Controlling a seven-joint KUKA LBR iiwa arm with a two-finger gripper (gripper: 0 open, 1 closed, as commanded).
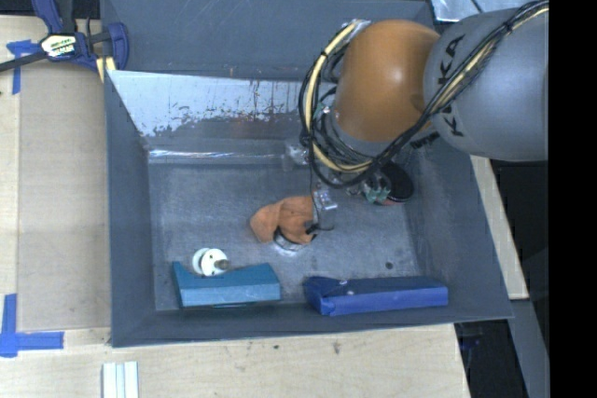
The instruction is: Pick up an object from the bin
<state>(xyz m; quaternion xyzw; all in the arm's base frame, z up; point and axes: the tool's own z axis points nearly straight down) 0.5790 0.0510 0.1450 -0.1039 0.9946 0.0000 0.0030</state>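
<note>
Currently reaching into bin [131, 200] from 3 o'clock, resting gripper [323, 217] at the 3 o'clock edge of an orange-brown soft lump [278, 220] near floor centre. Not revealing grip state: cannot tell open or closed.

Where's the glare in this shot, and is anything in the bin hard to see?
Camera view: glare brightens the bin's far wall; the arm's orange cover carries a soft highlight; the orange-brown lump by the gripper, the blue block and the blue bar are evenly lit.

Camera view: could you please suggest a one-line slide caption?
Gripper at the right edge of an orange-brown lump in the grey metal bin; light blue block and dark blue bar nearby.
</note>
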